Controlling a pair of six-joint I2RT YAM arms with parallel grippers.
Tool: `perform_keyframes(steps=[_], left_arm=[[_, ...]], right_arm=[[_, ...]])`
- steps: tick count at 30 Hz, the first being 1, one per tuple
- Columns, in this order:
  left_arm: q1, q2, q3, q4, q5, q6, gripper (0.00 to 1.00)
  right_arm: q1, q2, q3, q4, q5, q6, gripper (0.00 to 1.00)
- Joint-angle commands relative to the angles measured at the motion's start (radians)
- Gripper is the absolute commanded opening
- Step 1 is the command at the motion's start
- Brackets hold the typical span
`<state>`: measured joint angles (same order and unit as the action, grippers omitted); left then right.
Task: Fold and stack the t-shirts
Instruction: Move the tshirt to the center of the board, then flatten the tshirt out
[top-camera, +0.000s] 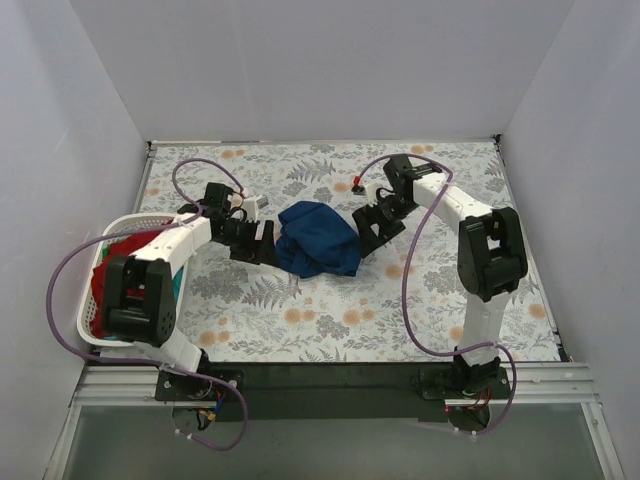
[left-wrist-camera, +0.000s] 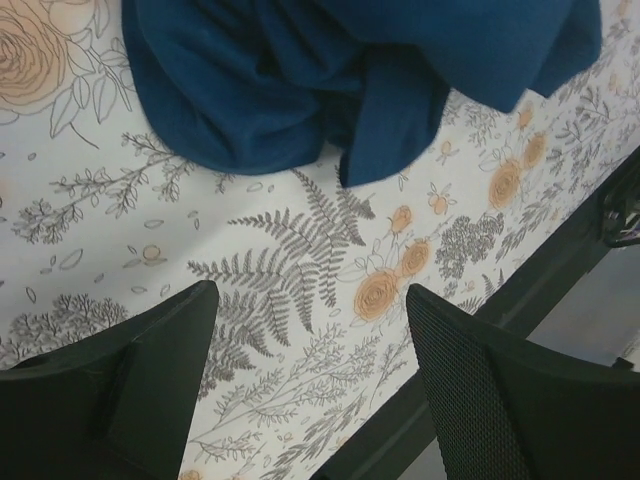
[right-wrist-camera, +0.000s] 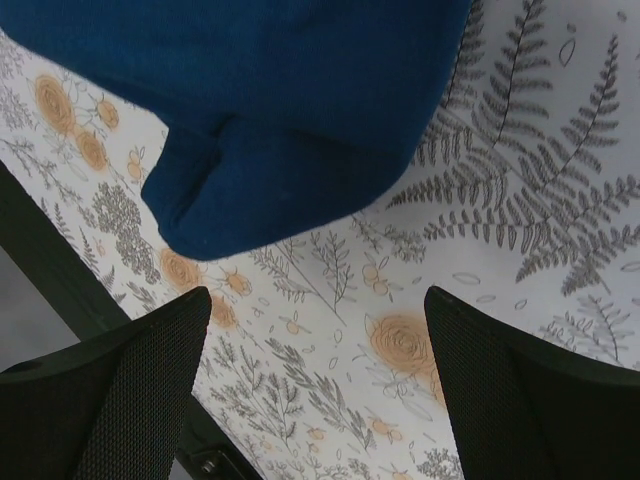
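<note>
A dark navy blue t-shirt (top-camera: 318, 238) lies crumpled in a heap on the floral table cover, mid table. It fills the top of the left wrist view (left-wrist-camera: 300, 70) and of the right wrist view (right-wrist-camera: 260, 110). My left gripper (top-camera: 262, 240) is open and empty just left of the heap, above the cover (left-wrist-camera: 310, 330). My right gripper (top-camera: 372, 228) is open and empty just right of the heap (right-wrist-camera: 315, 340). A red t-shirt (top-camera: 125, 252) and a teal one (top-camera: 176, 284) lie in the basket at the left.
A white slatted laundry basket (top-camera: 92, 300) stands at the table's left edge, under my left arm. A small red object (top-camera: 355, 182) sits on my right arm near the back. White walls close the table on three sides.
</note>
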<state>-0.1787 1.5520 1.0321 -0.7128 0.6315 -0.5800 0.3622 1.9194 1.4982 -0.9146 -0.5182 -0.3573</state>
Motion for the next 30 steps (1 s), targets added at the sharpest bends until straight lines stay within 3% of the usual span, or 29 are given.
perform_keyframes(steps=[1,4,13,15,16,17,18,19,21,25,30], left_arm=[[-0.001,0.081,0.072,0.05,-0.004,-0.061,0.75],[-0.013,0.163,0.103,0.082,-0.009,-0.107,0.72],[-0.082,0.344,0.218,0.102,-0.064,-0.153,0.65],[-0.088,0.379,0.238,0.101,-0.065,-0.152,0.58],[-0.087,0.391,0.25,0.083,-0.069,-0.15,0.45],[-0.087,0.401,0.266,0.063,-0.07,-0.138,0.38],[-0.087,0.413,0.307,0.041,-0.073,-0.129,0.31],[-0.087,0.41,0.325,-0.009,-0.075,-0.113,0.16],[-0.082,0.38,0.38,-0.068,-0.081,-0.055,0.0],[-0.061,0.28,0.472,-0.317,-0.09,0.09,0.0],[-0.019,0.148,0.477,-0.47,-0.145,0.274,0.0]], right_arm=[[0.012,0.049,0.094,0.019,-0.061,0.061,0.93],[0.026,0.122,0.123,0.017,-0.101,0.09,0.91],[0.035,0.196,0.108,0.019,-0.178,0.115,0.66],[0.035,0.208,0.12,0.014,-0.183,0.115,0.45],[0.034,0.211,0.128,0.011,-0.181,0.113,0.37],[0.032,0.208,0.134,0.005,-0.178,0.106,0.16],[0.027,0.202,0.137,-0.003,-0.172,0.1,0.05],[0.015,0.191,0.14,-0.016,-0.152,0.093,0.01],[-0.008,0.147,0.137,-0.05,-0.148,0.054,0.01],[-0.123,-0.001,0.102,-0.162,-0.099,-0.063,0.01],[-0.235,-0.114,0.048,-0.263,0.023,-0.215,0.01]])
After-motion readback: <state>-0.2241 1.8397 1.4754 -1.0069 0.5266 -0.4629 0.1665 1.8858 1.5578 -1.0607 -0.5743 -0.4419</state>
